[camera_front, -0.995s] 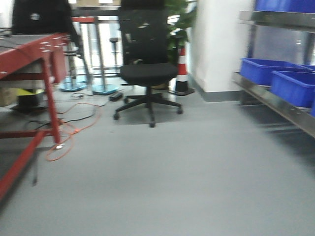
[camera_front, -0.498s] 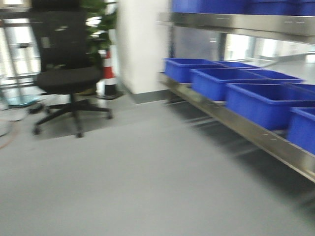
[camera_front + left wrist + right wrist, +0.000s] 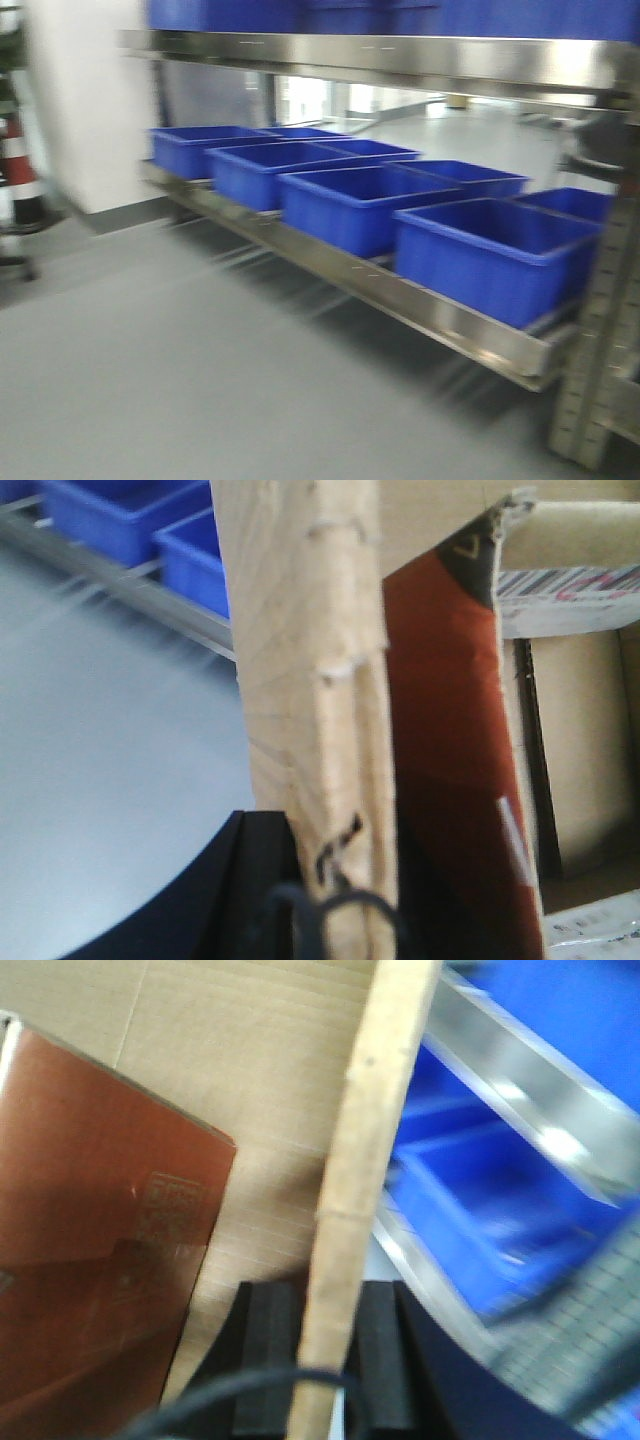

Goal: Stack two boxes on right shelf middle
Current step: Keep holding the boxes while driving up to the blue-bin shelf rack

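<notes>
My left gripper is shut on the upright edge of a plain brown cardboard box wall. Its black finger shows on the left of the wall. My right gripper is shut on another wall edge of the cardboard box, with a black pad on each side. A glossy red-brown panel lies against the box's inner face and also shows in the left wrist view. The steel rack's wide reflective rail crosses the top of the front view. I cannot tell a second plain box apart.
Several blue plastic bins stand in a row on the rack's low level. The rack's upright post is at the right. An open carton with a barcode strip shows beside the held wall. An orange-white cone and grey floor lie left.
The front view has swung right, from the black chair and red table to the steel rack with blue bins. The rack is now close and fills the right half.
</notes>
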Controlling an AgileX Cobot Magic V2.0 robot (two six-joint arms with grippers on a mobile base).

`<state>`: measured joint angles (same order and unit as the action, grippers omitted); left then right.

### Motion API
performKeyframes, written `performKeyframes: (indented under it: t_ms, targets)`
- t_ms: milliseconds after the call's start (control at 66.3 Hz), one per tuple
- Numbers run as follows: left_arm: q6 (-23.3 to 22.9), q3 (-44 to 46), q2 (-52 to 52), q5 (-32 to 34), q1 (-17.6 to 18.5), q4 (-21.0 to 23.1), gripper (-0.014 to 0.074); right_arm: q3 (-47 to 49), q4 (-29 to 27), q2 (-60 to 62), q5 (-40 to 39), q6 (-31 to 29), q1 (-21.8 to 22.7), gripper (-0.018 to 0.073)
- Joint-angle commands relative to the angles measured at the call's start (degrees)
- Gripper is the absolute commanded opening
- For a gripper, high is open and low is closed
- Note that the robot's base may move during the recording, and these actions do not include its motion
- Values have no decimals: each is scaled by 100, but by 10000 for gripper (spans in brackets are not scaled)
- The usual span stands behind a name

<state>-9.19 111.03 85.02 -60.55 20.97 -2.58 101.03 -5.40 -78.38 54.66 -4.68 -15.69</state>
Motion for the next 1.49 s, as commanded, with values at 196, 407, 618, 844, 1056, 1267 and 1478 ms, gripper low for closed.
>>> performKeyframes:
  t_ms: [196, 407, 618, 844, 1056, 1267, 1478]
  targets:
    - [-7, 80, -99, 495, -5, 172, -111, 37, 61, 72, -153, -70, 19, -154]
    - [-7, 80, -99, 495, -5, 172, -111, 37, 61, 72, -153, -70, 19, -154]
    - [-7, 80, -99, 495, -5, 172, -111, 37, 61, 72, -153, -70, 19, -154]
    - [-7, 80, -99, 495, -5, 172, -111, 37, 61, 72, -153, -70, 19, -154]
    - [-7, 80, -99, 495, -5, 172, -111, 37, 61, 72, -153, -70, 19, -154]
    - [-7, 80, -99, 495, -5, 172, -111, 37, 61, 72, -153, -70, 19, -154]
    - [-7, 80, -99, 495, -5, 172, -111, 37, 61, 72, -153, -70, 19, -154]
